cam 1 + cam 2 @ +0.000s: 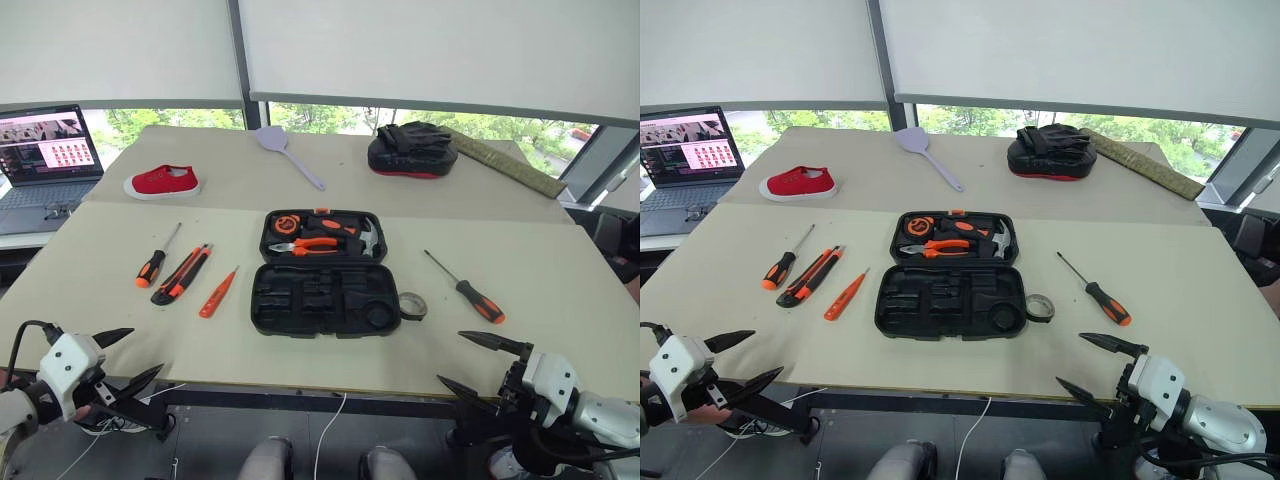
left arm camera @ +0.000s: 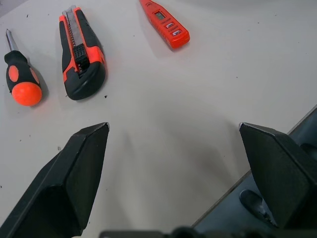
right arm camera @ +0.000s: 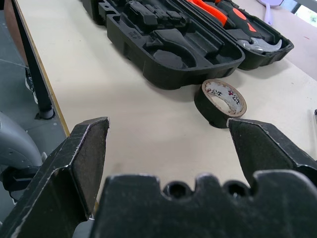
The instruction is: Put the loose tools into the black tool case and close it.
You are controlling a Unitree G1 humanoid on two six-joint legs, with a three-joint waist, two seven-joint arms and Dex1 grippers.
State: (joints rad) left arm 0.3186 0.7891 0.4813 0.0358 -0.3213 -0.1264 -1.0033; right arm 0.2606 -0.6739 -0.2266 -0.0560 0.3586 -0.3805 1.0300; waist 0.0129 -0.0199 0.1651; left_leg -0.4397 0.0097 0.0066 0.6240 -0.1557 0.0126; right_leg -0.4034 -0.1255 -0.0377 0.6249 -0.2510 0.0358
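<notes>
1. Black tool case [image 1: 325, 272]: lay open and flat at the middle of the near table [image 1: 560, 330]. The far half held pliers, a hammer and a small tape measure in its slots; the near half showed bare moulded slots.
2. Left screwdriver [image 1: 153, 262]: orange-and-black handle, lay on the table well to the left of the case, shaft pointing away from the robot.
3. Utility knife [image 1: 181, 275]: orange and black, lay just beside the left screwdriver, on its case side, apart from it.
4. Tester pen [image 1: 217, 293]: slim, orange, lay between the knife and the case, touching neither.
5. Tape roll [image 1: 412, 305]: small, grey, lay flat just beside the near right corner of the case; contact with the case could not be told.
6. Right screwdriver [image 1: 468, 290]: lay alone to the right of the case, shaft pointing away and to the left.
7. Left gripper [image 1: 125, 362]: fingers spread wide apart, holding nothing, at the near table edge, short of the knife.
8. Right gripper [image 1: 475, 366]: fingers spread wide apart, holding nothing, at the near edge, aimed toward the tape roll.
9. Far table [image 1: 220, 180]: carried a red shoe [image 1: 162, 181], a lilac fly swatter [image 1: 288, 150] and a black-and-red padded mitt [image 1: 412, 150].
10. Laptop [image 1: 45, 165]: stood open at far left.
</notes>
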